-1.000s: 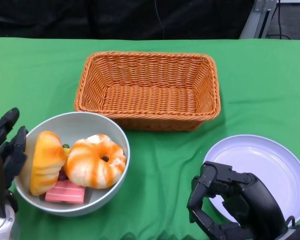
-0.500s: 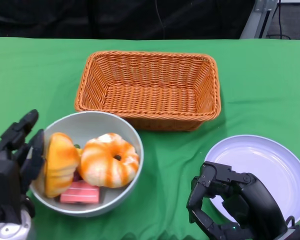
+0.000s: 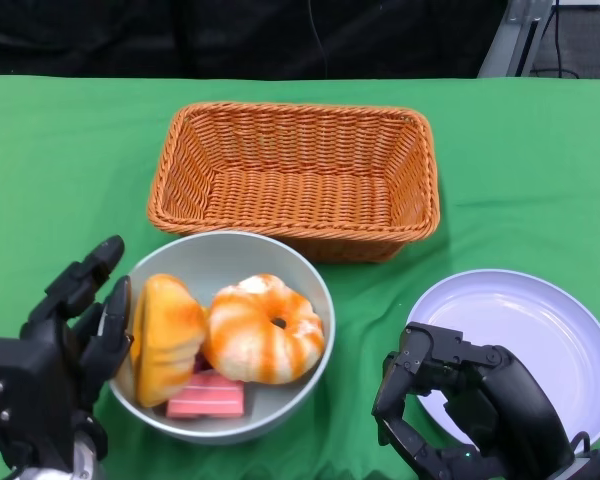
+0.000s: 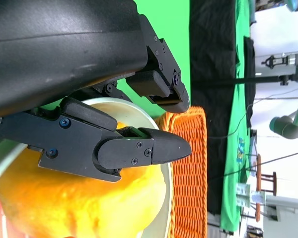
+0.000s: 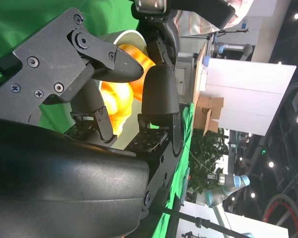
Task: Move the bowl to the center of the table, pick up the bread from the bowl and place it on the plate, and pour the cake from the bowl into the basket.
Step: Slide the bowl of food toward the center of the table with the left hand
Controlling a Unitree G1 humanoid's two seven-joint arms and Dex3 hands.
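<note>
We see a table covered in green cloth (image 3: 70, 150), and toward its far edge, about midway across, sits the empty wicker basket (image 3: 296, 178). Near the front right corner lies the white plate (image 3: 525, 345), bare on top, with our right hand (image 3: 460, 410) just in front of its near-left rim; that hand's fingers are curled inward and nothing is between them. The grey bowl (image 3: 225, 265) stands left of centre toward the front edge, its far rim just beside the basket's near wall. Our left hand (image 3: 65, 340) presses against the bowl's left side, fingers lying along the outside wall with one finger over the rim, but it is open and not holding the bowl. Inside the bowl, a ring-shaped orange-and-white bread (image 3: 263, 328) lies on the right, an orange-yellow loaf (image 3: 165, 335) leans upright on the left by the fingers, and a pink cake slice (image 3: 206, 396) rests at the bottom, beneath them.
</note>
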